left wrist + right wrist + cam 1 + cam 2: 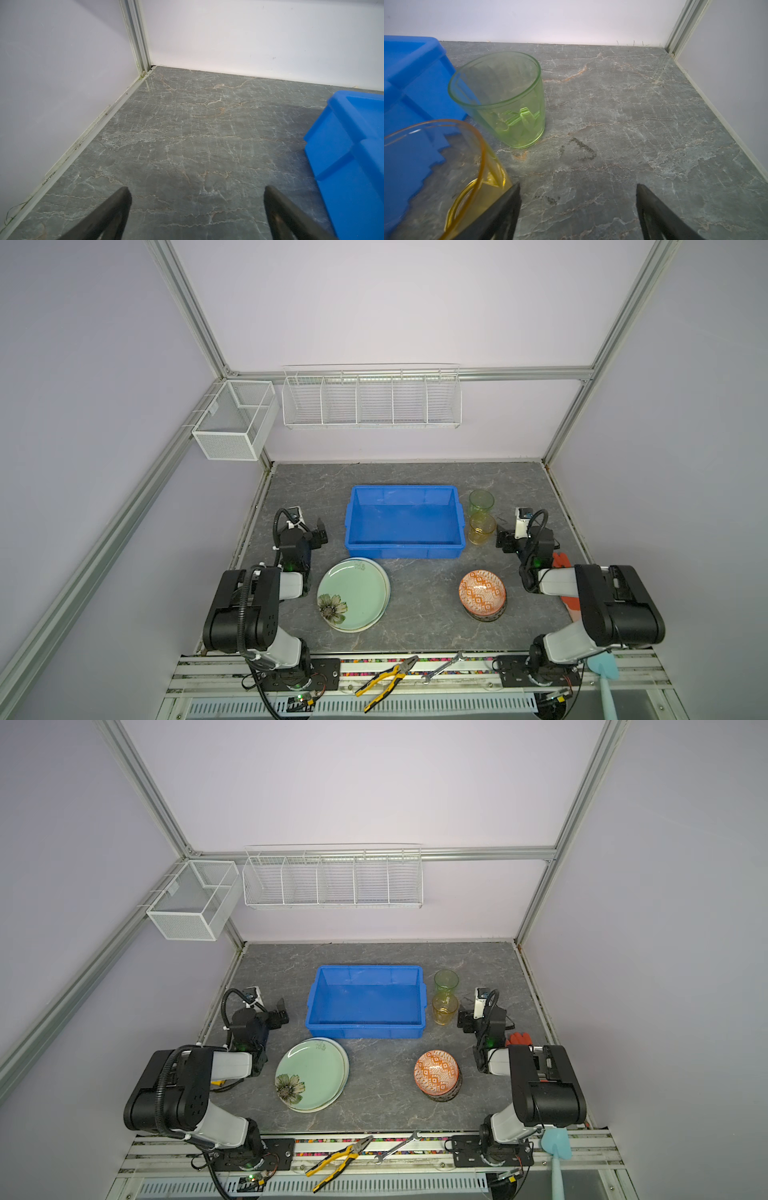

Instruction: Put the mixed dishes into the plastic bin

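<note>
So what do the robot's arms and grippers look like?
The left arm and right arm match: bulky black joint housings joined by pale grey links, a small white camera at each wrist. A ribbed black cable runs along the left one. The left gripper and right gripper each have two slim black tapering fingers.

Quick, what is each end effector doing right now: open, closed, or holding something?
Left end effector: open, holding nothing.
Right end effector: open, holding nothing, right beside the amber glass.
</note>
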Motion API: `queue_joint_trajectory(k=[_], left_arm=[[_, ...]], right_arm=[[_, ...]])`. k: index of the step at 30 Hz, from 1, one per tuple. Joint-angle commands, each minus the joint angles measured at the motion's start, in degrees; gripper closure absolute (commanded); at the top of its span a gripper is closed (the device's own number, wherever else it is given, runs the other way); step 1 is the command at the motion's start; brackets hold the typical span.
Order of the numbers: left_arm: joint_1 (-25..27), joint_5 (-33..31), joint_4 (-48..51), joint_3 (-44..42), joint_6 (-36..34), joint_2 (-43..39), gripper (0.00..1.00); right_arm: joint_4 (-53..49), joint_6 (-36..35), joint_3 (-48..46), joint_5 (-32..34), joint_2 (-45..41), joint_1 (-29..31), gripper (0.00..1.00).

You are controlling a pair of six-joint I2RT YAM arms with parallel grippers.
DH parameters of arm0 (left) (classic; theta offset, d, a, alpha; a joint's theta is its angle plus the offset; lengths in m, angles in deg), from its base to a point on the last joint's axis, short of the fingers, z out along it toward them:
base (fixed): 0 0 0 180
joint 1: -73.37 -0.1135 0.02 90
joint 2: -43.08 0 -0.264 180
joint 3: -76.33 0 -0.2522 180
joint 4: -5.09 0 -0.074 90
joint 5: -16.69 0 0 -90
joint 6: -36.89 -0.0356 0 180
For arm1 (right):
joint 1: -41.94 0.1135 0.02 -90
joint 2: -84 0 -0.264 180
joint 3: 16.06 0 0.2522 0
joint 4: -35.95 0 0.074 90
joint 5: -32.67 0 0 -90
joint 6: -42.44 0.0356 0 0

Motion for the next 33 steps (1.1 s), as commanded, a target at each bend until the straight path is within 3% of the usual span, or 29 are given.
queue_joint_trajectory(k=[1, 24, 27, 30, 33], left_arm=[[0.19, -0.43, -0.74, 0.93, -0.57, 0.41, 0.01], [0.19, -1.45, -1.25, 0.78, 0.07, 0.49, 0.01], [0.20, -4.92, -2.32, -0.27, 1.59, -0.80, 0.01], [0.20, -5.41, 1.88, 0.17, 1.77, -4.64, 0.01], [0.19, -6.72, 10.93, 3.18, 2.03, -9.43, 0.01]], right_arm=[[0.90, -1.25, 0.54, -0.57, -0.73, -0.19, 0.12], [1.23, -0.94, 0.39, -0.73, -0.72, -0.43, 0.12], [0.77, 0.17, 0.35, 2.29, -1.24, -0.46, 0.12], [-0.64, 0.94, 0.65, 4.30, -2.63, -0.45, 0.12], [-11.18, 1.60, 4.05, 4.46, -6.69, -0.54, 0.12]])
